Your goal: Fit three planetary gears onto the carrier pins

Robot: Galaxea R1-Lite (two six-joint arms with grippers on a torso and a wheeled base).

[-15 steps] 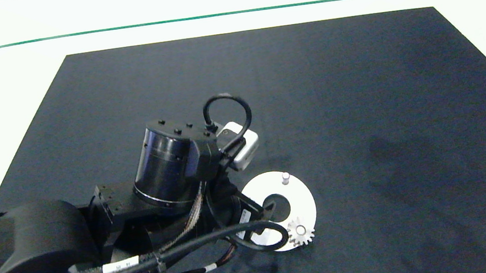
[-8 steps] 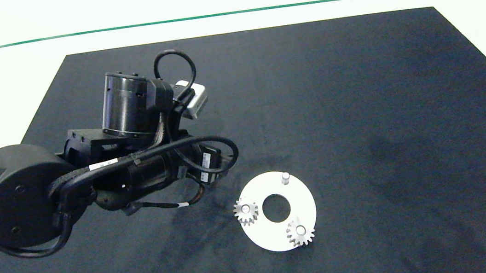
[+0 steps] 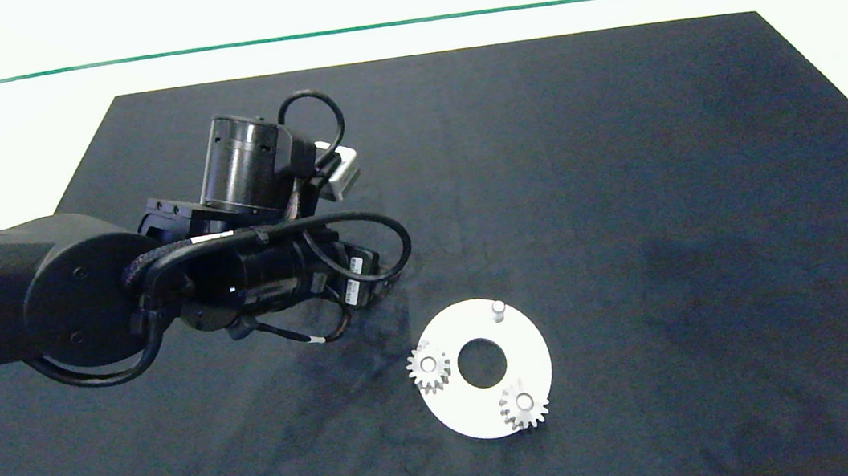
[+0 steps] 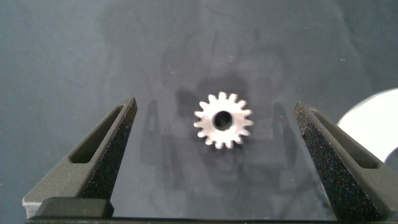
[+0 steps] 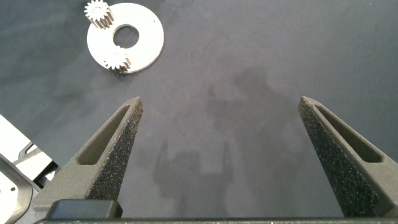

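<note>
Hovering my left pincer (image 4: pixel 214 158) with fingers spread wide over the third gear (image 4: pixel 223 120), which lies flat on the black mat (image 3: pixel 625 165) on the counter, untouched between the fingers. On the white disc (image 3: pixel 525 339), one gear (image 3: pixel 428 366) sits on the nine o'clock pin, another (image 3: pixel 523 403) at five o'clock; the twelve o'clock pin (image 3: pixel 497 309) stands bare. My right pincer (image 5: pixel 227 155) hangs spread apart, well clear of the disc.
</note>
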